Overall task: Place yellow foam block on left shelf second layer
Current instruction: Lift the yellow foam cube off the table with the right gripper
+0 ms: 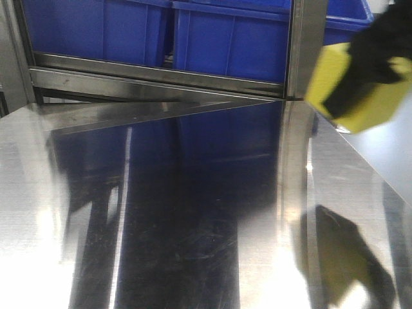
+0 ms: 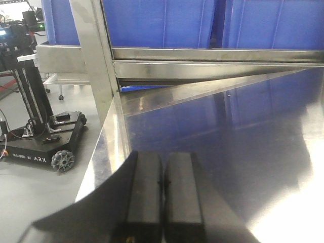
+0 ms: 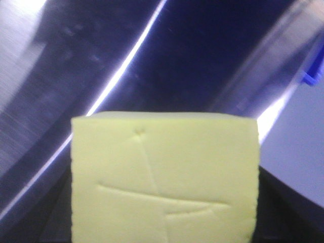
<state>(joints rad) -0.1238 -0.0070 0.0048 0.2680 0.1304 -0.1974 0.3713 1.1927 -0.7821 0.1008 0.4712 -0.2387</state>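
The right gripper (image 1: 360, 80) clamps its fingers on the yellow foam block (image 1: 380, 108), held in the air just right of the shelf post (image 1: 306, 45), above the tabletop (image 1: 193, 225). Left of the post sits the left shelf second layer (image 1: 154, 72) with its blue bins (image 1: 225, 38). The left gripper (image 2: 162, 185) has its fingers pressed together, with nothing between them.

In the left wrist view, a black wheeled robot base (image 2: 48, 139) at about nine o'clock carries small white lettering (image 2: 25, 158) along its lower side edge. It reads "DESIGNED BY ARX", the last word larger. Nothing else in any view can be read.
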